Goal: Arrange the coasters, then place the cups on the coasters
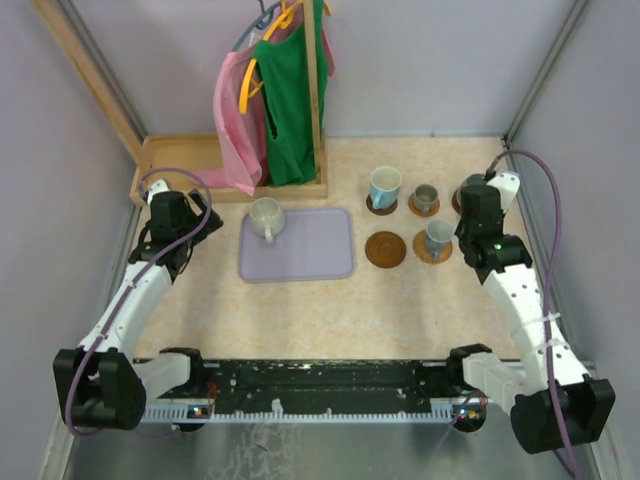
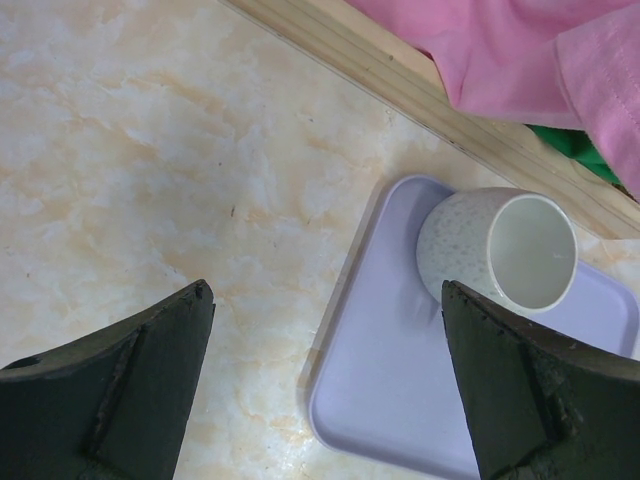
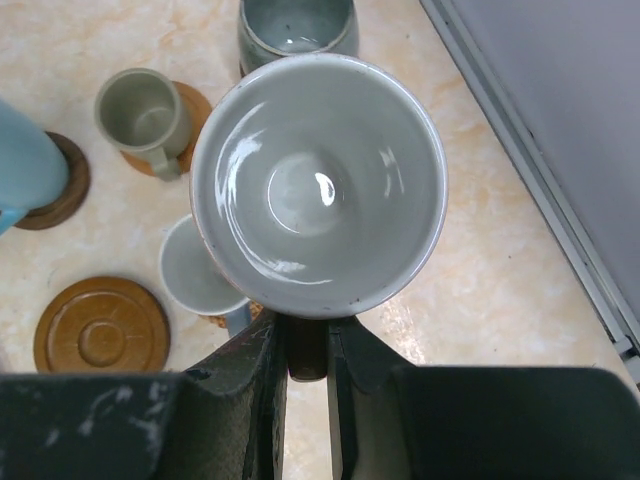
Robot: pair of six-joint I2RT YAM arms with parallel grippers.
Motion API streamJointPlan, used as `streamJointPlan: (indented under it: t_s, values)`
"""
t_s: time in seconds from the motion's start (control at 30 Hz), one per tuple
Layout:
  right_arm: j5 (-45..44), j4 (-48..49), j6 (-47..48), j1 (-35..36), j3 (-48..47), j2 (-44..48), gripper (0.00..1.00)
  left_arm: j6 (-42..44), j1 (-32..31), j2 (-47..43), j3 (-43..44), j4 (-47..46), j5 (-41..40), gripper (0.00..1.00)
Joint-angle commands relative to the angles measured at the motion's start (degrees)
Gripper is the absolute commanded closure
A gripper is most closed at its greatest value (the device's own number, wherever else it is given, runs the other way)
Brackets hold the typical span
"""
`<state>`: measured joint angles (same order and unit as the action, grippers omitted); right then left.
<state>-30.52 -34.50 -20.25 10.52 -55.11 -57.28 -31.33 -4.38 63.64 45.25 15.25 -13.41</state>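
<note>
Cream marbled surface point(image 1: 300, 310) stretches between pale lavender walls point(image 1: 60, 150), with my two arms bolted at its near edge. My right pincer point(image 3: 305, 345) is clamped tight on the handle of a grey cup point(image 3: 318, 185), holding it upright and clear of the surface at about 3 o'clock. My left pincer point(image 2: 325, 300) hangs spread wide with nothing in it at about 9 o'clock, near the left edge of a lavender tray point(image 1: 310, 255).

Nearest of the group on the right lies a bare coaster point(image 1: 385, 249), flat and brown. At its 3 o'clock a second cup point(image 1: 437, 236) stands on a second coaster point(image 1: 428, 257), just beside my right pincer.

Farther back, a blue and white cup point(image 1: 385, 186) sits on a dark coaster point(image 1: 371, 206). At its 3 o'clock a small grey-green cup point(image 1: 425, 196) sits on an orange-brown coaster point(image 1: 413, 208). Beyond the cup I hold, at its 12 o'clock, a dark cup point(image 3: 297, 25) shows; what it rests on I cannot tell.

On the tray's far left corner, about 11 o'clock, stands a speckled cup point(image 2: 495, 250), apart from every coaster.

Farthest back, at 12 o'clock, a wooden rack point(image 1: 318, 110) carries pink and green clothes point(image 1: 285, 110) on hangers.
</note>
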Motion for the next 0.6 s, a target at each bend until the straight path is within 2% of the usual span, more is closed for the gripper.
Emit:
streamJointPlan:
  t_s: [0.0,0.4,0.57]
  values:
    - [1.4,4.1,2.8,-2.1,2.1,2.5,1.00,-0.6,0.3,-0.7,-0.4,-2.0,1.4,0.00]
    - [6.0,12.3,3.5,-8.5,13.5,5.8,1.00,-1.3,0.3,-0.7,-1.2,-2.8,3.1,0.00]
    - [9.4,15.9,3.6,-11.9,15.0,5.2,1.00,-1.6,0.3,-0.5,-1.1,-3.0,3.4,0.00]
